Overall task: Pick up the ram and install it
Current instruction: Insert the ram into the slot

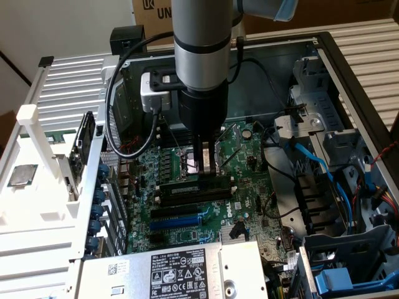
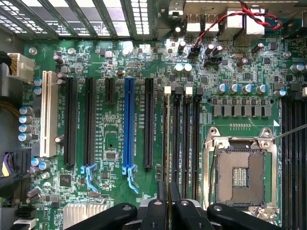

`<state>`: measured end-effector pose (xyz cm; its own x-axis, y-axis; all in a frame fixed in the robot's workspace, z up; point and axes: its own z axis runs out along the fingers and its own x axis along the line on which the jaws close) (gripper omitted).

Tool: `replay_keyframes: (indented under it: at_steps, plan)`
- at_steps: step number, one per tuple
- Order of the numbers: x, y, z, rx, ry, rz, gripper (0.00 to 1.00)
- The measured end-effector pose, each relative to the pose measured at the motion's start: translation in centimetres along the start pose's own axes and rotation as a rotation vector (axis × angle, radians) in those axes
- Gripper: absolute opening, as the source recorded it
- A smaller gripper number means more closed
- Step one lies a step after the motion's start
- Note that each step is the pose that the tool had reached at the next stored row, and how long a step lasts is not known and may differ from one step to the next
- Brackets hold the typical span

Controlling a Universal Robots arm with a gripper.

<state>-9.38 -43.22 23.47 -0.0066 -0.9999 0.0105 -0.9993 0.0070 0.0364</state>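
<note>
Gripper point(image 1: 206, 171) pinched nearly shut on the top edge of the ram point(image 1: 181, 187), holding it on edge, parallel to the black memory slots point(image 2: 186, 134) beside the empty processor socket point(image 2: 240, 175), apparently to go straight down; can't tell if seated.

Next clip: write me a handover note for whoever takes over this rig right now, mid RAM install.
Claw: shut on the ram, gripping its upper edge.
Ram: on edge, lined up along the memory slots beside the empty CPU socket.
Done: ram picked up and brought down to the slots.
Left: cannot tell whether it is fully seated; claw not yet released.
</note>
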Motion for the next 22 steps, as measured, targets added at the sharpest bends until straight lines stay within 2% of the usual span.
replay_keyframes:
  at_steps: [7, 16, 18, 22]
  plan:
    - [0.01, 0.10, 0.01, 0.0053, 0.0001, 0.000, 0.13]
    - [0.01, 0.27, 0.04, 0.0092, 0.0002, 0.000, 0.13]
    - [0.01, 0.27, 0.13, 0.0126, 0.0001, 0.001, 0.13]
    - [0.03, 0.29, 0.14, 0.0139, 0.0002, 0.001, 0.13]
